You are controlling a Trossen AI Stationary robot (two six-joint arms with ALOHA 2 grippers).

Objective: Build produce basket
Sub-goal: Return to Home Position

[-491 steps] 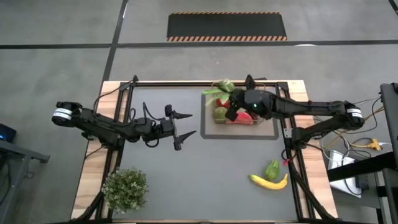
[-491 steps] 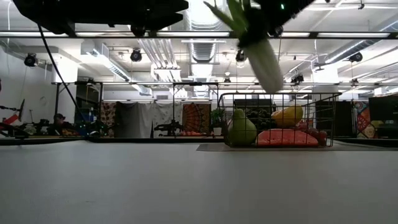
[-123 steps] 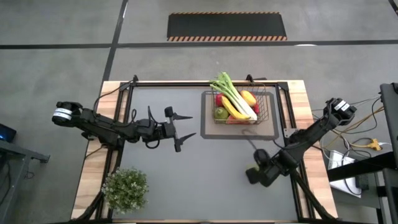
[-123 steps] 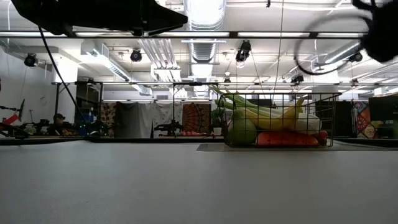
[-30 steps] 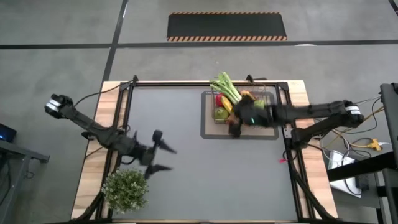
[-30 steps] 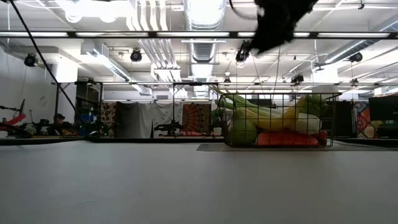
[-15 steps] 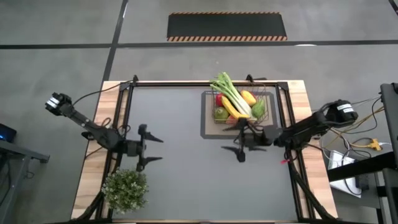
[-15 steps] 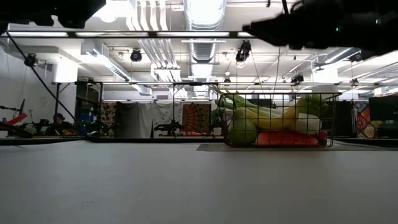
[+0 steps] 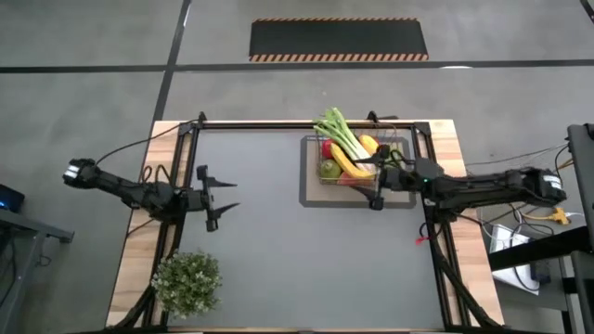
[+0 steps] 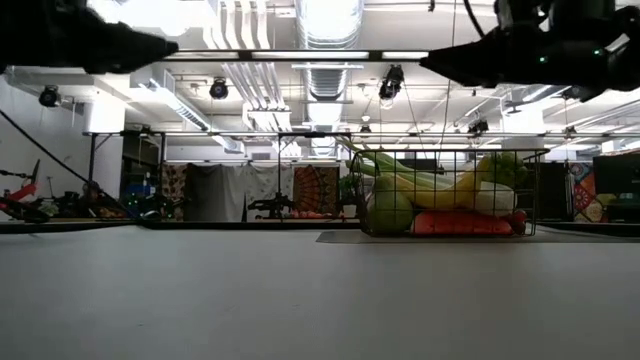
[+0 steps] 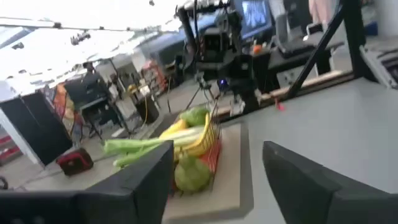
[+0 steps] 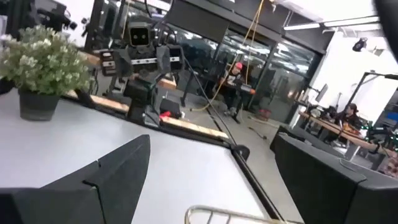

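In the lower left of the high view, a bushy potted plant stood near the front edge of the table, well apart from everything else. Above it in that picture, at the left middle, the left gripper hung over bare table. Its two fingers stood wide apart with nothing between them. At the right middle, the right gripper hung over the basket's lower right corner and the grey mat under it. Its fingers were also spread wide and held nothing. The right arm crossed the basket's right end and hid that part (in the low view both arms were only dark shapes along the top edge).

The basket stood on the grey mat in the upper right part of the table. All the produce that could be seen was inside it. A leek lay slantwise on top, with its leaves reaching over the upper left corner. A banana lay just beside it, and an orange mango lay toward the far side. A round green fruit and a red piece were at the left end. In the low view a red slice lay at the bottom.

Beyond the table, at the top of the high view, a dark floor mat with striped edges lay on the floor.
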